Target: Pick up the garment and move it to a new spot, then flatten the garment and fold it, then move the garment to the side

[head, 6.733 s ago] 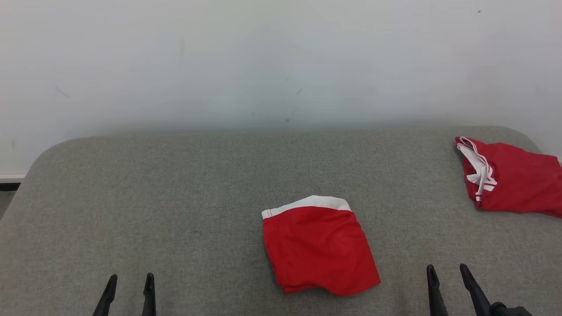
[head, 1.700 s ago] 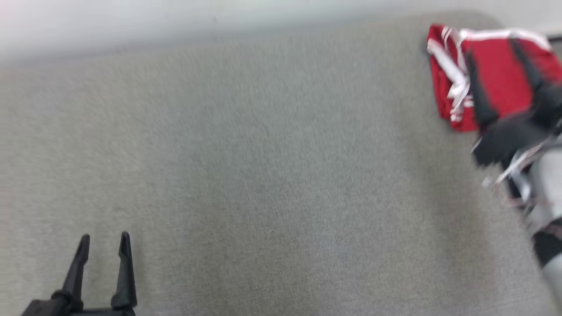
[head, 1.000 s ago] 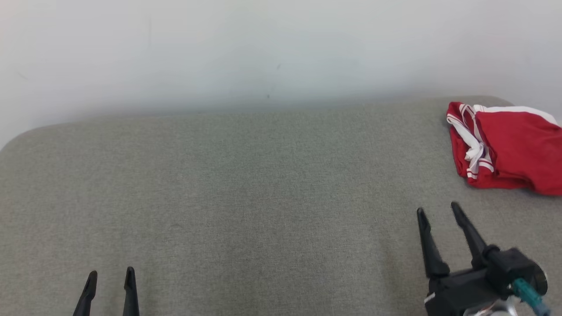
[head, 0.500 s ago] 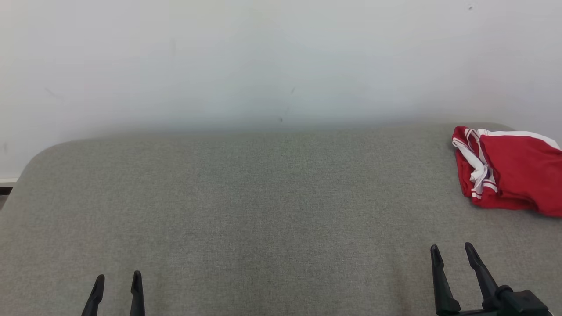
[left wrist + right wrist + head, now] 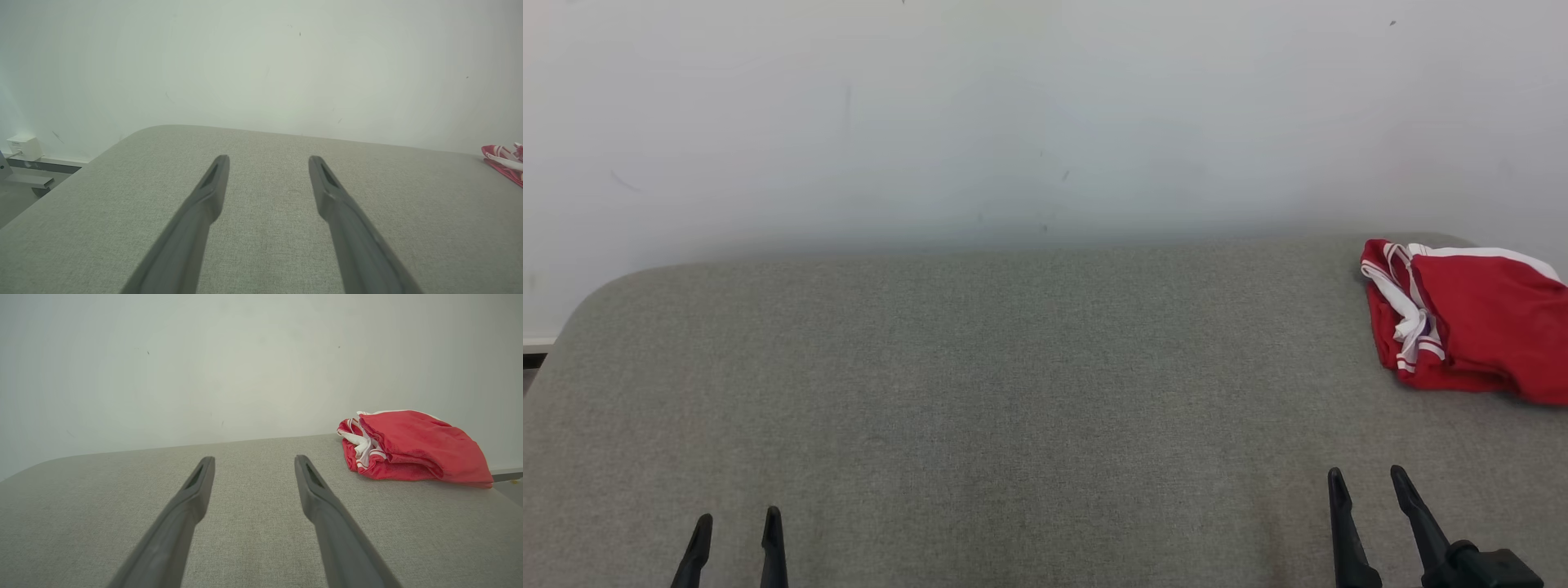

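Hovering both grippers low, garment parked far right

I'm looking across the grey padded top (image 5: pixel 1013 392) to the white wall (image 5: pixel 1013 106). The red garment (image 5: pixel 1470 322), white-trimmed, lies bunched at the far right corner, close to that wall. My left gripper (image 5: pixel 738 516) sits at the near left, jaws wide, holding nothing. My right gripper (image 5: pixel 1365 471) sits near right, jaws wide too, fingers toward the wall, just grey fabric between it and the garment. A small white box (image 5: pixel 23 147) sits off the left end.
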Motion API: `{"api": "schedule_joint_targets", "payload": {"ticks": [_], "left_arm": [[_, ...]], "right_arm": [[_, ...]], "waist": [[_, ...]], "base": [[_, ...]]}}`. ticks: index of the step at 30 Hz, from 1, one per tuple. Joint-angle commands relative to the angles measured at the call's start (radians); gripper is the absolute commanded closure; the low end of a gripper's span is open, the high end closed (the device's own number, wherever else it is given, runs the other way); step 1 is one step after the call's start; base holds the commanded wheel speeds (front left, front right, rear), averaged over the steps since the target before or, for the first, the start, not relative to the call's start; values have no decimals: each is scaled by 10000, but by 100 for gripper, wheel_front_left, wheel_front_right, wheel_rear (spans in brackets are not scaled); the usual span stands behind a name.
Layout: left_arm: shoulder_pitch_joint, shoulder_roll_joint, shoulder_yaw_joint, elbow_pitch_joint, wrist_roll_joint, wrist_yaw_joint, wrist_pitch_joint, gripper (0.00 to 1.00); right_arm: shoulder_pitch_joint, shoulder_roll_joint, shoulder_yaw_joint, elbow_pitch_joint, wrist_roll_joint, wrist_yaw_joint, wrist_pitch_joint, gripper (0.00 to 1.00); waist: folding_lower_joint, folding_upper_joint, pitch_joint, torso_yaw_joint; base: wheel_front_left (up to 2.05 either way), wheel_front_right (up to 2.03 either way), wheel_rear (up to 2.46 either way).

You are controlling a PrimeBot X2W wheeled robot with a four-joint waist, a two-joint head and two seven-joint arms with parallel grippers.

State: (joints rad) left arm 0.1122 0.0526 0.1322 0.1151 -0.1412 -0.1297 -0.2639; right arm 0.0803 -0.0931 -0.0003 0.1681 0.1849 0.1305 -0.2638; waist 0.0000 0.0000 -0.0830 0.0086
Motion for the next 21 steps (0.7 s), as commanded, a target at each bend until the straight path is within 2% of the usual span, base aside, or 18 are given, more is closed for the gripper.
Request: {"api": "schedule_joint_targets", "payload": {"ticks": [1, 4, 5, 10, 21], "left_arm": [[-7, -5, 36, 30, 90, 7, 3, 0], [-20, -8, 79, 31, 103, 14, 3, 0], [-7, -2, 57, 23, -2, -11, 0, 100], [18, -82, 81, 484, -163, -23, 73, 100], [-341, -70, 59, 612, -2340, -20, 648, 100]], "right_arm": [[59, 33, -4, 18, 76, -5, -1, 0], [44, 53, 22, 57, 76, -5, -1, 0], [-1, 28, 35, 62, 20, 0, 1, 100], [157, 75, 44, 474, 170, 0, 57, 100], [-167, 127, -146, 508, 2277, 0, 622, 100]], "waist": [[0, 0, 6, -8], [0, 0, 21, -29], [0, 0, 19, -28], [0, 0, 26, -33], [0, 0, 100, -38]], "base": [[0, 0, 0], [0, 0, 0], [0, 0, 0], [0, 0, 0], [0, 0, 0]]}}
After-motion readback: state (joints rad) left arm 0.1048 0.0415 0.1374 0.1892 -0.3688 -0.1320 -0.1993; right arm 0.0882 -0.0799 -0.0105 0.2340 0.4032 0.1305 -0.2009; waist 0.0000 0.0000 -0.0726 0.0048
